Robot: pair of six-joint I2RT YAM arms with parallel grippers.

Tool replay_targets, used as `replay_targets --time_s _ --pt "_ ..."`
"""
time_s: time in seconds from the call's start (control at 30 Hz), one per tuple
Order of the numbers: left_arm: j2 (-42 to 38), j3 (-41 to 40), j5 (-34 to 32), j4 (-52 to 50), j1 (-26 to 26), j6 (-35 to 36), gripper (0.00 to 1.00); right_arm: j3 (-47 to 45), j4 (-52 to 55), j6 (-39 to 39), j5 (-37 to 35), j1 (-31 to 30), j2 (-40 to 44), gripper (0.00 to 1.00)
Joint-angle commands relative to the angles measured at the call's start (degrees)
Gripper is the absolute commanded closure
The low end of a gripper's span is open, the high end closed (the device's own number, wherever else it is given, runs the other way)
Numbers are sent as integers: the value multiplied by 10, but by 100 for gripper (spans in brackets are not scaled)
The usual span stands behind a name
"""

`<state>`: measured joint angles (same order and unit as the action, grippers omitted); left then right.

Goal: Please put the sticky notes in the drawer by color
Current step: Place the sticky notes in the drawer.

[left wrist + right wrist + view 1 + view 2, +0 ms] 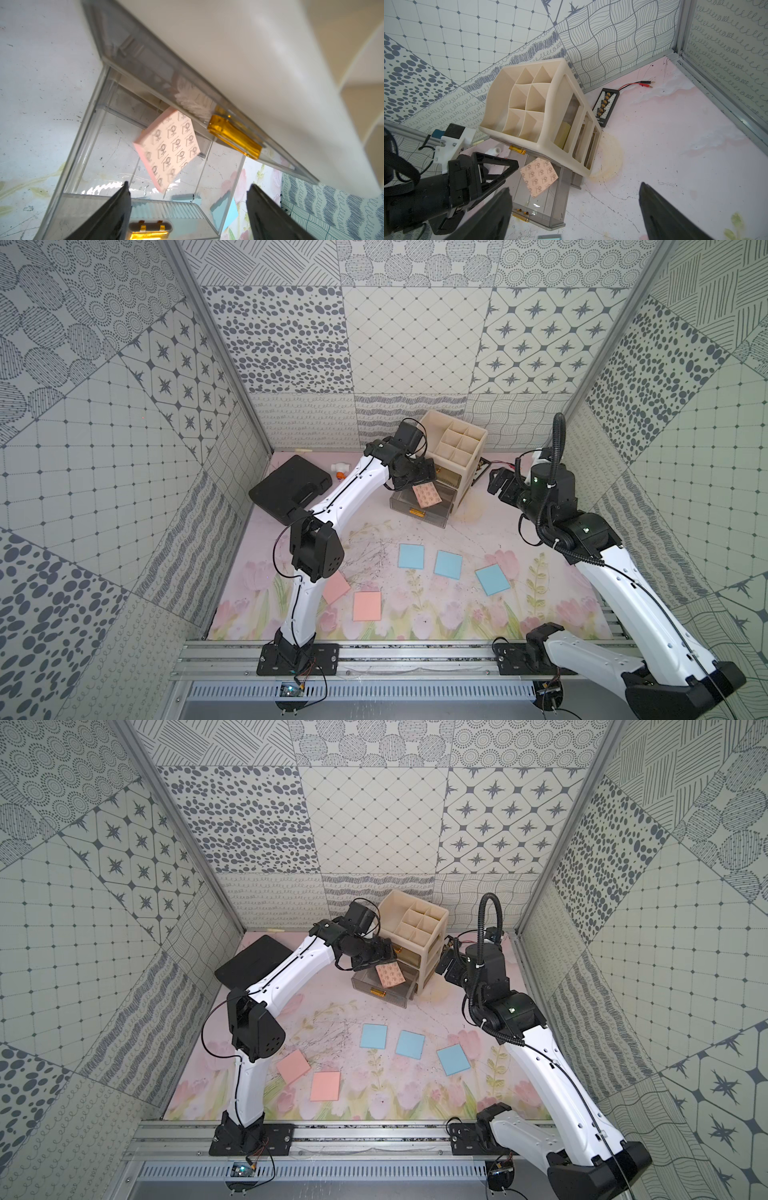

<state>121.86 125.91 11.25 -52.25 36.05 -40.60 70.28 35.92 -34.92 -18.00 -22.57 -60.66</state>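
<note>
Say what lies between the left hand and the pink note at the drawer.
Nothing: the left wrist view shows a bare gap from the left hand to the pink note, clear drawer behind.

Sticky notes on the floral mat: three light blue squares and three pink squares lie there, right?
No: only two pink paper squares lie on the floral mat, as both top views show; a third pink square is at the open clear plastic drawer. The three light blue squares are right.
</note>
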Motion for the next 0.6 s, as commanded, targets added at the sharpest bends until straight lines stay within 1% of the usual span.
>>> replay_targets --time_s 0.0,0.1,0.2,0.33,0.43,0.5,0.57 --pt "-22 0 7 -13 9 2 11 2 -19 4 0 3 13 1" --pt "-55 -25 -2 -16 10 3 12 7 -16 5 -2 3 13 1" --pt "-117 -89 -35 -26 9 18 11 10 -11 5 -2 3 14 1" --pt "-185 -173 -99 -107 -7 52 7 18 -5 4 12 3 17 2" --pt "-229 -262 -134 -153 -18 72 4 30 0 11 31 1 13 1" --pt "-260 -326 -155 -170 -21 66 3 38 8 23 36 -3 8 1" --pt "-293 -384 -163 -172 -27 46 1 46 18 37 36 -7 -2 1"
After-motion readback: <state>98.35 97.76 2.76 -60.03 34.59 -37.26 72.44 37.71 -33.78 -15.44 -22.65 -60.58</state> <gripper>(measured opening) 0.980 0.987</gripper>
